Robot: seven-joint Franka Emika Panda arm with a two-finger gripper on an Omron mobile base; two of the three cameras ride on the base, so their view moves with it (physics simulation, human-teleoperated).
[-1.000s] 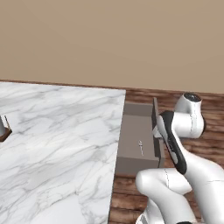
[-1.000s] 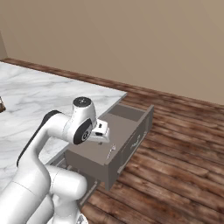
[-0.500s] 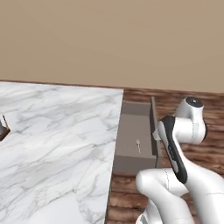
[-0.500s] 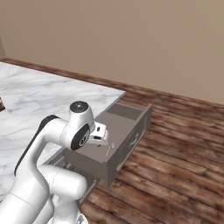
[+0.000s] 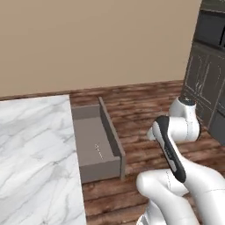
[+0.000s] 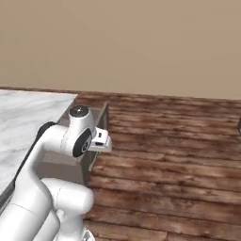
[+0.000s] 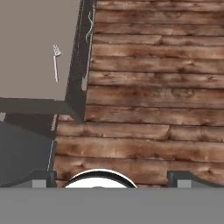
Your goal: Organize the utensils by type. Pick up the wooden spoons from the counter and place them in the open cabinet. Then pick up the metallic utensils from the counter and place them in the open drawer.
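The open drawer [image 5: 93, 139] sticks out of the counter [image 5: 35, 154], grey-brown and flat inside. One thin silvery metallic utensil [image 5: 99, 151] lies on the drawer's floor, and the hand view shows the same metallic utensil [image 7: 55, 66] in the drawer [image 7: 30, 48]. My gripper [image 7: 111, 180] hangs over the wooden floor just beyond the drawer's front, open, with its fingertips [image 7: 41, 179] far apart and nothing between them. In the right base view my white hand [image 6: 101, 140] sits beside the drawer's front wall [image 6: 99, 123]. The wooden spoons are out of view.
Brown plank floor [image 5: 145, 110] spreads to the right of the drawer. Dark tall cabinetry [image 5: 206, 66] stands at the far right. A beige wall [image 6: 141, 42] runs behind. The marble counter [image 6: 26, 113] lies at the left.
Both base views have swung to the right, so the counter and drawer now sit further left and dark cabinetry has come in. The gripper stays open and empty.
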